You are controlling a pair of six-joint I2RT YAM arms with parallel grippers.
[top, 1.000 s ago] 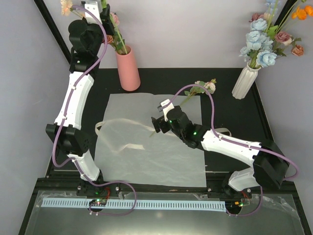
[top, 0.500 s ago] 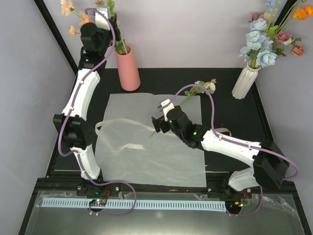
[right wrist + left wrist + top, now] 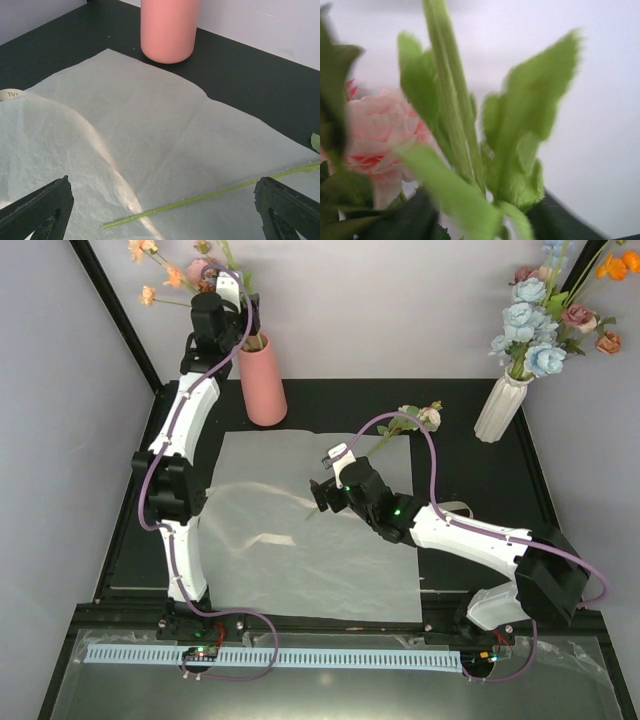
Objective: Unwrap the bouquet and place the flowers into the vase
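Lying flat — crinkled paper | thin green stem

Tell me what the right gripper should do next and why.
Probably lower the right gripper and close on the green stem: its jaws stand open above it, and the stem lies flat on the paper, not yet in the pink vase.
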